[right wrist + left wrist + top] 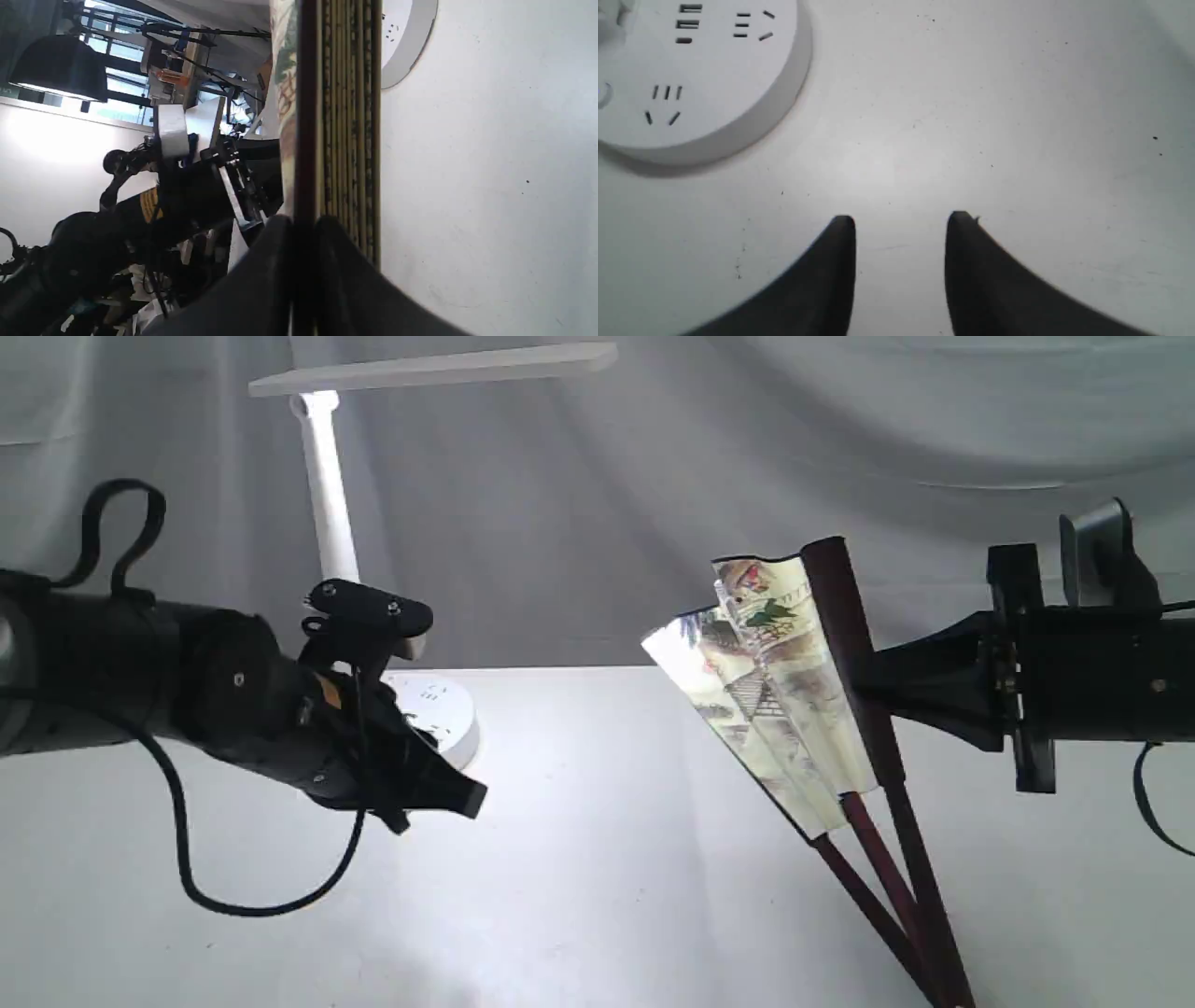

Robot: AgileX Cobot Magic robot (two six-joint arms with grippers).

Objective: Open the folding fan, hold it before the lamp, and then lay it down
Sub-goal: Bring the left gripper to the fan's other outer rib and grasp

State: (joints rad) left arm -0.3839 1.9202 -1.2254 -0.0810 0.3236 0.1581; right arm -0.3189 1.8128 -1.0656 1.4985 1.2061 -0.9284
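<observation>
White table [597,896] fills the scene, with pale draped cloth [794,439] hanging behind it. One folding fan [789,695] stands on the right side, only partly spread. Its long axis runs steeply: the pivot end points down toward the near right edge of the table, and the painted leaf end points up, leaning a little to the left. Three dark ribs show below the leaf; the thick outer guard rib [845,616] lies on the fan's right side. The right gripper [868,677] comes in level from the right and is clamped on that guard rib, and the right wrist view shows the two jaws pressed against the dark wood beside the stacked pleats. One lamp [327,495] stands at the far left, its post upright, its flat bar head [439,369] reaching right, and its round base [453,714] resting on the table. The left gripper [457,798] hangs over the table just beside and in front of that base, tilted down to the right, jaws apart with nothing between them. Fan and lamp are well apart.
</observation>
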